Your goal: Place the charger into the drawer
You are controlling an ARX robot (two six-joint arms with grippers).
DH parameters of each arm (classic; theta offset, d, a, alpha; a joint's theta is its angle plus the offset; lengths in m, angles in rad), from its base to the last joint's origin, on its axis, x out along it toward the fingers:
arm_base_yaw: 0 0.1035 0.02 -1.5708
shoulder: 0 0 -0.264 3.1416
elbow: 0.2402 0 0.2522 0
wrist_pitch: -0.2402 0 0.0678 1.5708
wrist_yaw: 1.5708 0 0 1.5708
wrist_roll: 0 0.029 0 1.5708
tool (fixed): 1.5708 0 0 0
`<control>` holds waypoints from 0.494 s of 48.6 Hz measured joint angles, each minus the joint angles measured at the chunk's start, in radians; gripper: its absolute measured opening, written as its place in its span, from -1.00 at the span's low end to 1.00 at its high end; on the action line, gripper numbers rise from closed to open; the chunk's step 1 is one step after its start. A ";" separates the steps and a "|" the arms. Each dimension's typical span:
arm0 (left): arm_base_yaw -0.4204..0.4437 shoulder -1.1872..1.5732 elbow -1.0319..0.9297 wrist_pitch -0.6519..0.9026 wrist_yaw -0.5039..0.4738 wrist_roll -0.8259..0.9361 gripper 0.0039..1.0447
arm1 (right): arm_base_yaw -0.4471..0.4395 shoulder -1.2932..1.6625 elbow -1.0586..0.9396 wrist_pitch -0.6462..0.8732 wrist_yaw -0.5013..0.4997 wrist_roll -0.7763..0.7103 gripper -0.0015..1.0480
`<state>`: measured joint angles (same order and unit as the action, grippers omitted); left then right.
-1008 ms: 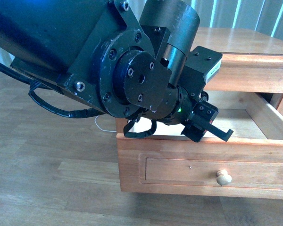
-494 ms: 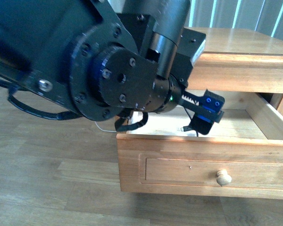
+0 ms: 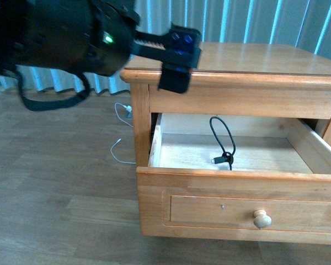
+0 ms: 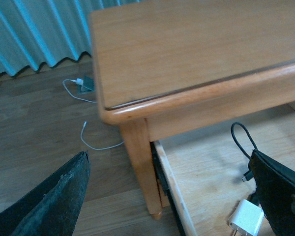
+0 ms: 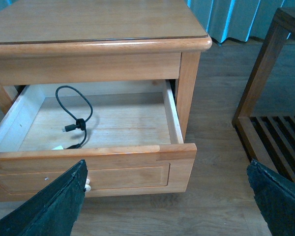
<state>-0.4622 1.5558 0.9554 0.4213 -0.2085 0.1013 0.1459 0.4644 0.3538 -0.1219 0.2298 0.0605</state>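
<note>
Pictured from left: left gripper [image 3: 175, 69] raised by the cabinet's [image 3: 254, 58] left front corner, fingers [image 4: 59, 196] spread wide in the left wrist view and empty. Below it, a thin white cable [image 3: 117, 154] lying loose on the wooden floor [image 3: 55, 182] beside the cabinet leg. At centre, the drawer [image 3: 237, 178] standing open under the cabinet top, round knob [image 3: 261, 219] on its panelled front. Inside, on the pale bottom, the charger [image 4: 246, 219]: white plug block close behind the drawer front, black cable [image 3: 227, 158] looped up toward the back wall, apart from both grippers. To the right, seen only from its own wrist camera, right gripper [image 5: 167, 163], likewise spread wide and empty, out in front of the drawer. Farthest right, a dark slatted wooden stand [image 5: 270, 132] on the floor.
</note>
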 joint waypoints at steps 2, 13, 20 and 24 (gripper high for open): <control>0.010 -0.043 -0.022 -0.006 -0.005 -0.003 0.89 | 0.000 0.000 0.000 0.000 0.000 0.000 0.85; 0.073 -0.405 -0.207 -0.074 -0.054 -0.050 0.89 | 0.000 0.000 0.000 0.000 0.000 0.000 0.85; 0.115 -0.632 -0.328 -0.172 -0.098 -0.074 0.89 | 0.000 0.000 0.000 0.000 0.000 0.000 0.85; 0.135 -0.763 -0.379 -0.249 -0.105 -0.087 0.89 | 0.000 0.000 0.000 0.000 0.000 0.000 0.85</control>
<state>-0.3271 0.7925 0.5766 0.1722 -0.3134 0.0139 0.1459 0.4644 0.3538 -0.1219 0.2298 0.0605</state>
